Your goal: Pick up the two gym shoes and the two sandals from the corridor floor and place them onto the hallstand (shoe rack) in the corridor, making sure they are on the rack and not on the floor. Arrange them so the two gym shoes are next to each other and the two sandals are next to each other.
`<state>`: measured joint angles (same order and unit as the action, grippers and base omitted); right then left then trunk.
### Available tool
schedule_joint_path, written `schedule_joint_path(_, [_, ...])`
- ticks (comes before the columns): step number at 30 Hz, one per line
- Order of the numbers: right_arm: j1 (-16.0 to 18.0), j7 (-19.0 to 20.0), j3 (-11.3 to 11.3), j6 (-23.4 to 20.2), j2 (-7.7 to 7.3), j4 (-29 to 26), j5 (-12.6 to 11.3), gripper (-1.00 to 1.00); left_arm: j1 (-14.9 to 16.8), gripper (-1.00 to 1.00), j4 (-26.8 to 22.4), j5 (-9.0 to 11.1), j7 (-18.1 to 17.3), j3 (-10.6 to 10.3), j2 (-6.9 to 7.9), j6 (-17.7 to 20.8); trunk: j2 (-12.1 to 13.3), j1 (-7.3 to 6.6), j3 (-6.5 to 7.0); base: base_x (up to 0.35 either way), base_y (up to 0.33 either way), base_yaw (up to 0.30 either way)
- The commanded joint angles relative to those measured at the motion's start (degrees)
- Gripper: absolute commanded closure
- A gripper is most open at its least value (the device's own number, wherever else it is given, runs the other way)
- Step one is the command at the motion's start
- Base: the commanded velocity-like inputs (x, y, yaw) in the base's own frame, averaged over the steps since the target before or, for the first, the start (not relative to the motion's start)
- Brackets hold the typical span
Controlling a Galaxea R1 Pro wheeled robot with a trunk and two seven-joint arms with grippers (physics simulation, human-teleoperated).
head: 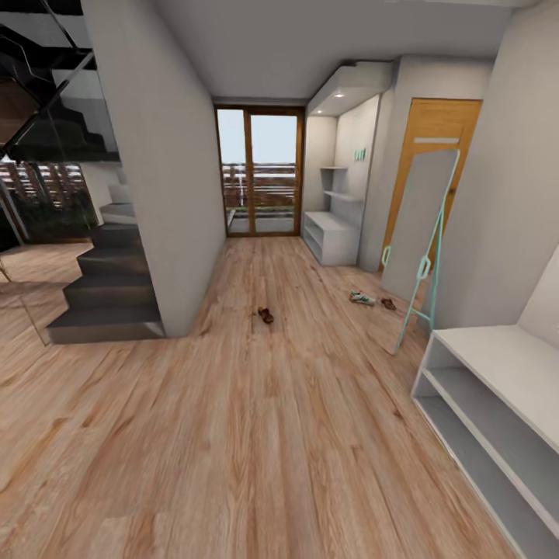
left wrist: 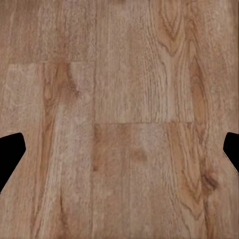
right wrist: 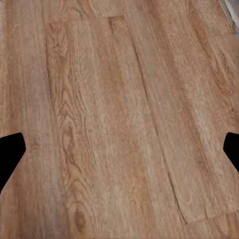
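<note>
Nearest, the hallstand [head: 497, 365] stands at right. Footwear lies well ahead on the corridor floor [head: 256, 435]: one sandal [head: 266, 315] mid-corridor, a gym shoe [head: 362, 298] and second sandal [head: 388, 304] right of it, nearer the right arm. Left tool [left wrist: 119, 149] and right tool [right wrist: 119, 149] hang open, empty.

Floor [head: 256, 435]: light brown planks, darker wavy wood grain. Shoe rack [head: 497, 404]: pale grey-white, shelves slightly greyer. Sandal [head: 265, 314]: dark brown. Second sandal [head: 388, 303]: brown. Gym shoe [head: 362, 297]: white with green. Mirror [head: 423, 233]: grey face, teal frame. Stairs [head: 109, 287]: dark grey. Door [head: 431, 147]: orange-brown wood. Walls pale grey. Left gripper [left wrist: 119, 154] fingers [left wrist: 10, 149]: black. Right gripper [right wrist: 119, 154] fingers [right wrist: 10, 149]: black.
</note>
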<state>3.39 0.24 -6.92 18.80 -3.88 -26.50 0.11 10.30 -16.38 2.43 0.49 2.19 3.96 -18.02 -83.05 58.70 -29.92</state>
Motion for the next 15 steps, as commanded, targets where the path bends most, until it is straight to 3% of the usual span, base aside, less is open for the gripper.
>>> schedule_joint_path(1, [0.04,0.03,-0.1,0.19,0.01,0.05,0.02,-1.0,0.01,-1.0,0.04,0.23,0.02,0.01,0.0,-0.18,-0.03,0.03,-0.15,0.338,0.0,-0.097])
schedule_joint_path(15, [0.04,-0.19,-0.18,0.19,0.01,0.0,-0.01,-1.0,-0.02,-1.0,0.04,0.21,0.0,0.01,0.0,-0.18,-0.03,0.03,-1.4,0.338,0.0,-0.075])
